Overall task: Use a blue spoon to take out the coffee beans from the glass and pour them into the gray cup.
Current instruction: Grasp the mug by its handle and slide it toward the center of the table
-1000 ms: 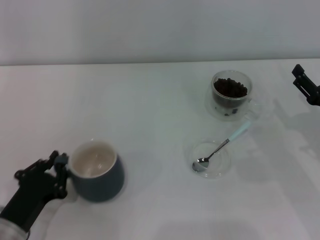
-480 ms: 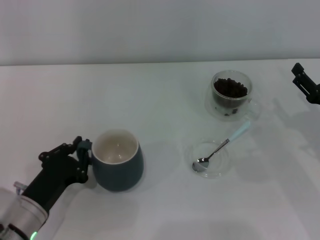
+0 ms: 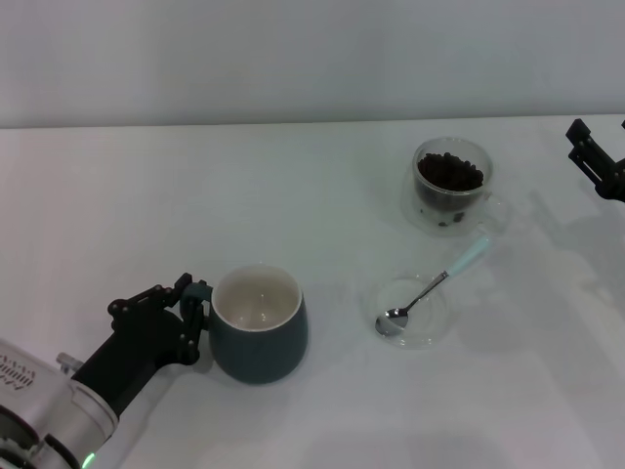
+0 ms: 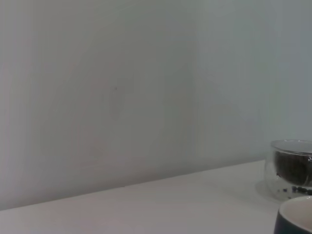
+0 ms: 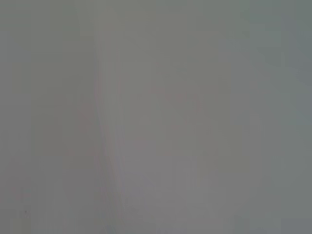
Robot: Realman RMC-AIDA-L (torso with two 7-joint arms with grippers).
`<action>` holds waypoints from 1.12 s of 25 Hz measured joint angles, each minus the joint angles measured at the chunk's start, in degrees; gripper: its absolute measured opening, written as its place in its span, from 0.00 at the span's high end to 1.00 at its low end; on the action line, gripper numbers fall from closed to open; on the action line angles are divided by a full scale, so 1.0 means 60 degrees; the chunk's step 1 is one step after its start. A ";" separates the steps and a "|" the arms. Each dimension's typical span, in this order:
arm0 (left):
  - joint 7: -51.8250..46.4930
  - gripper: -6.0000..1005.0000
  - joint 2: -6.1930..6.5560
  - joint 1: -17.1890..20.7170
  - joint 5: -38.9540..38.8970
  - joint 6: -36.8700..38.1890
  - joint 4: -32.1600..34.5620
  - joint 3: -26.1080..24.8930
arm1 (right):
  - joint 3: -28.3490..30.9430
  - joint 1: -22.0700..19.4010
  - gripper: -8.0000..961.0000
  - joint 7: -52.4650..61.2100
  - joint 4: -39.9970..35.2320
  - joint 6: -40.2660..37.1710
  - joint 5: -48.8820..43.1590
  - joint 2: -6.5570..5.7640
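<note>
Left claw [image 3: 195, 318], near-left on the white worktop [image 3: 293, 186], is closed on the handle of the cup [image 3: 259, 324]; the handle itself is partly hidden behind the fingers. The cup stands upright, mouth up, its cream inside showing nothing within. In the left wrist view only a sliver of the cup's rim [image 4: 297, 214] is seen, cut off at the picture's corner, with the glass [image 4: 291, 168] beyond it and likewise cut by the edge.

Right of the cup, well apart, a clear saucer [image 3: 408, 311] carries the spoon [image 3: 430, 289]. Its metal bowl lies in the saucer; the pale-blue handle projects over the rim, long axis running diagonally away and to the right, towards the glass [image 3: 449, 186].

The glass stands upright farther back, holding the beans [image 3: 449, 172]; its transparent handle on the right side is hard to make out.

Right claw [image 3: 598, 161] hangs at the far right edge, partly out of frame, well apart from the glass; its fingers appear parted and hold nothing. The right wrist view shows only a featureless grey surface.
</note>
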 joint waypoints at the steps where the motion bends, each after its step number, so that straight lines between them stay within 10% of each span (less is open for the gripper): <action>1: 0.0000 0.87 0.0001 0.0007 0.0030 -0.0009 0.0000 0.0000 | -0.0001 0.0000 0.12 0.0000 -0.0001 -0.0004 0.0000 0.0000; 25: 0.0875 0.84 0.0016 0.0411 0.0462 -0.0252 0.0156 -0.0068 | -0.0035 -0.0073 0.12 0.0011 0.0076 -0.0049 0.0001 0.0000; 28: 0.0754 0.66 0.0036 0.0572 0.0286 -0.0221 0.0244 -0.0089 | -0.0027 -0.0073 0.12 0.0086 0.0084 -0.0035 0.0000 0.0000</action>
